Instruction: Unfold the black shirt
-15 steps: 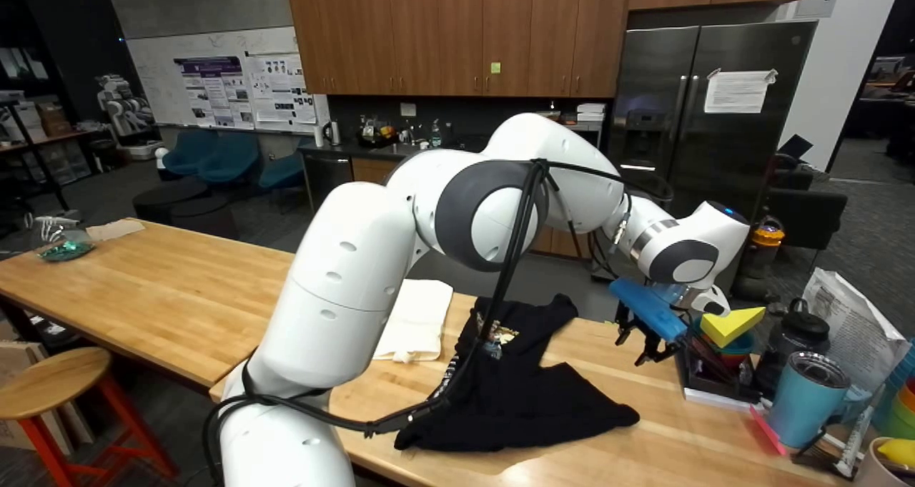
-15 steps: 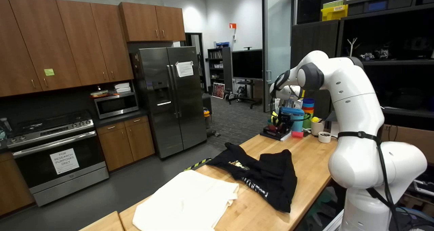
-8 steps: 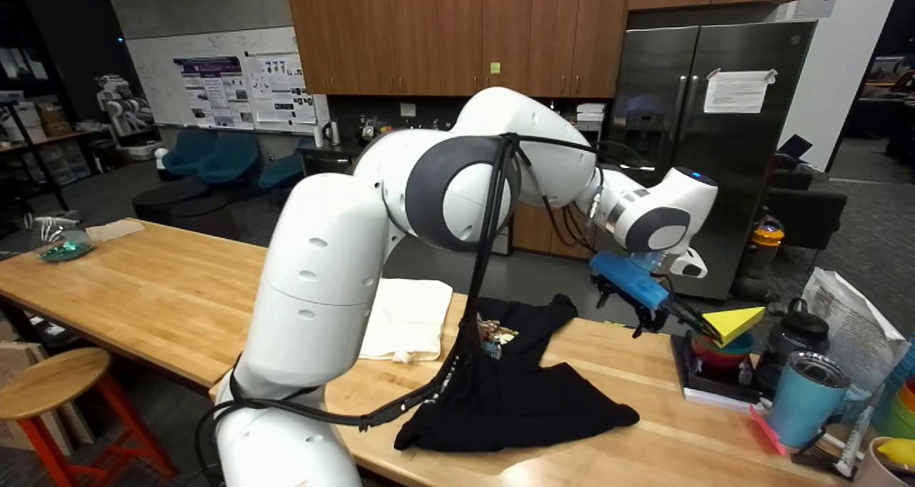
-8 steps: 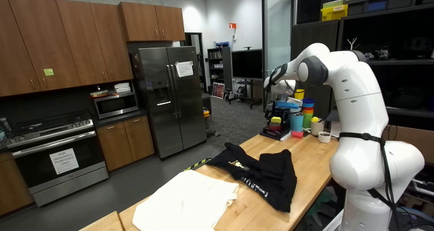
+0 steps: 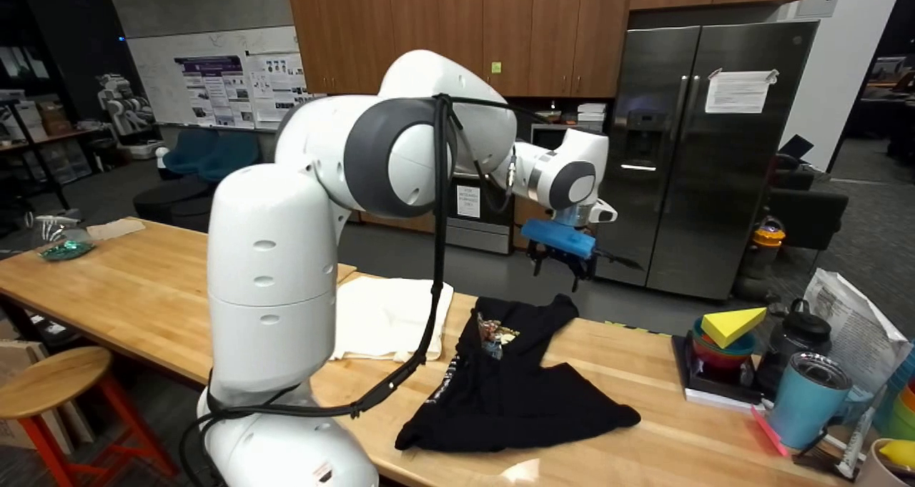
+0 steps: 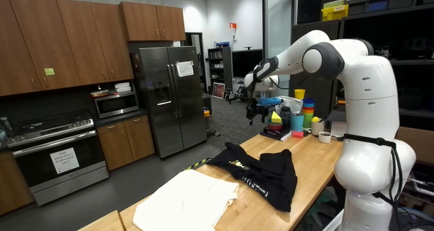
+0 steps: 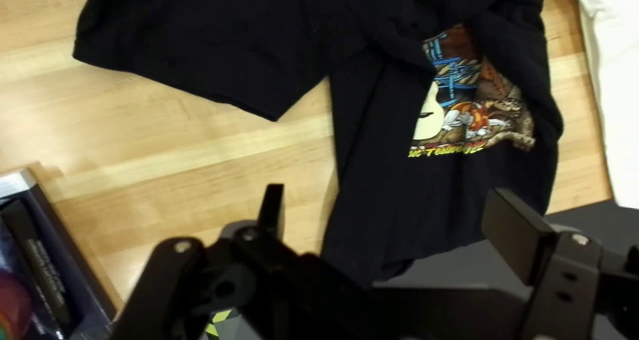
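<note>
"Where is the black shirt [image 5: 522,405]?"

"On the wooden table [image 5: 665,380], spread only in part. A flap [image 7: 189,45] reaches out to one side, a fold of fabric lies across part of the print [image 7: 472,113], and one end pokes past the table's edge, over the grey floor [image 7: 594,217]."

"What can you make out of that print?"

"A pale guitar [image 7: 433,123], other coloured shapes and yellow lettering [image 7: 447,151] I can read only in part. In an exterior view I also find white lettering [image 6: 253,185] along one side of the shirt."

"And your jaws?"

"Wide apart. They hang in the air by the shirt's printed end, higher than the table and off the fabric; in my wrist view the black fabric shows in the gap between them."

"What lies next to the shirt?"

"A cream-white cloth [image 6: 184,200], just beside it; my wrist view shows a strip of table between the two. Well apart from both, a yellow wedge [image 5: 733,325] sits on stacked bowls [image 5: 718,357], near a black bottle [image 5: 790,340] and a blue tumbler [image 5: 808,405], both upright."
</note>
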Available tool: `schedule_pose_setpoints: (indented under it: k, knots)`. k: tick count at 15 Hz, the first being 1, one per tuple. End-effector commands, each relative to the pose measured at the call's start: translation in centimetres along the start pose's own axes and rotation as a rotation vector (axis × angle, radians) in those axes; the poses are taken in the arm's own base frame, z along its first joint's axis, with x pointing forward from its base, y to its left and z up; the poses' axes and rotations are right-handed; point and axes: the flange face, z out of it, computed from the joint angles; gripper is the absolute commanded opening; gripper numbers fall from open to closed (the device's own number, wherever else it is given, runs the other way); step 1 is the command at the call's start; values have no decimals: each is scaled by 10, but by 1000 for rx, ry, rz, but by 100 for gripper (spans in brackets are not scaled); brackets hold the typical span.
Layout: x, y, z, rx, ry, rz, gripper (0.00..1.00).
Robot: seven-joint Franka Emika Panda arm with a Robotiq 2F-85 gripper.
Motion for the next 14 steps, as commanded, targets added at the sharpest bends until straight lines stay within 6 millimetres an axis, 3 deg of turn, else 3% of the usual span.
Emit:
schedule_pose_setpoints:
  k: [1,8,14]
  knots:
    - [-17,-44,-14,-28,14,-71,100]
    - [-28,-134,-17,-107,-3,-225,100]
    - [-37,-193,-13,-133,-41,-352,100]
